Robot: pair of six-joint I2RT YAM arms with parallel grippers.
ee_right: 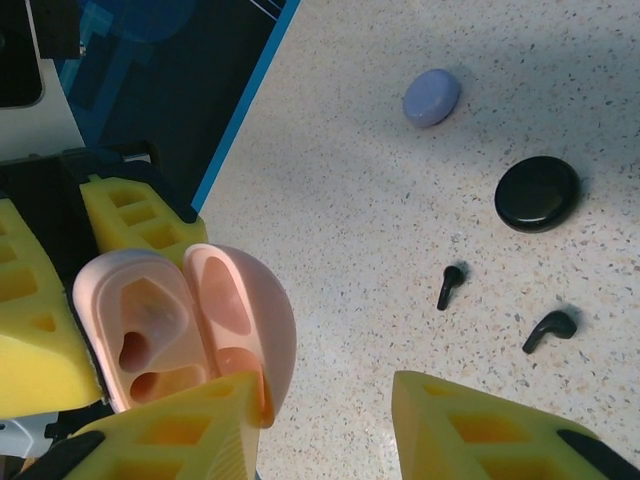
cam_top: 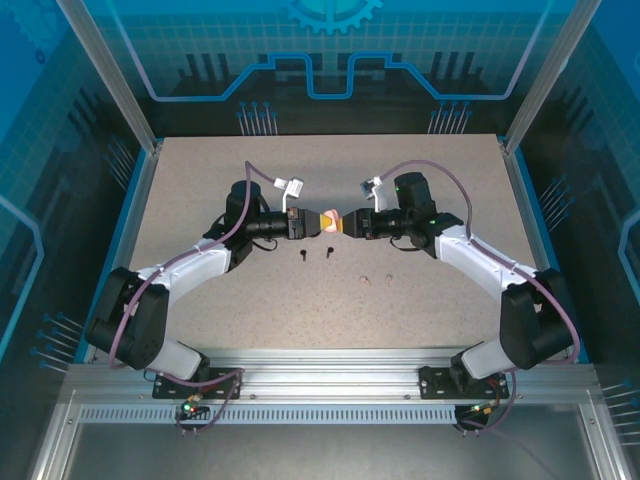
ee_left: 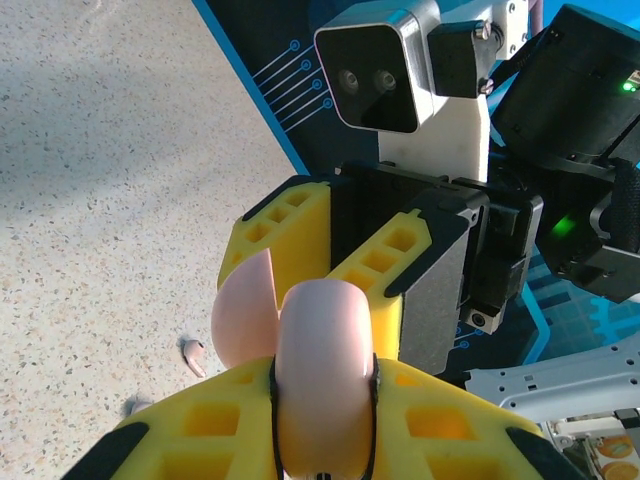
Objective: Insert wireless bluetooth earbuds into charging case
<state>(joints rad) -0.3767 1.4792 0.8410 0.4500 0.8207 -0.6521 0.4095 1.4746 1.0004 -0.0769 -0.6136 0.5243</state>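
Earbuds (ee_right: 450,285) (black pair) lie mid-table (ee_right: 400,200); left gripper (cam_top: 316,222) clamps open pink case (ee_right: 150,330); right gripper (ee_right: 320,400) jaws apart beside lid (ee_right: 235,310).

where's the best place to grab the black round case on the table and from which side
Pinch the black case across its rim, on two opposite edges, coming straight down from above. It lies flat and closed on the table, a low round disc with bare table around it, so any pair of sides works; the black earbuds lie apart from it.
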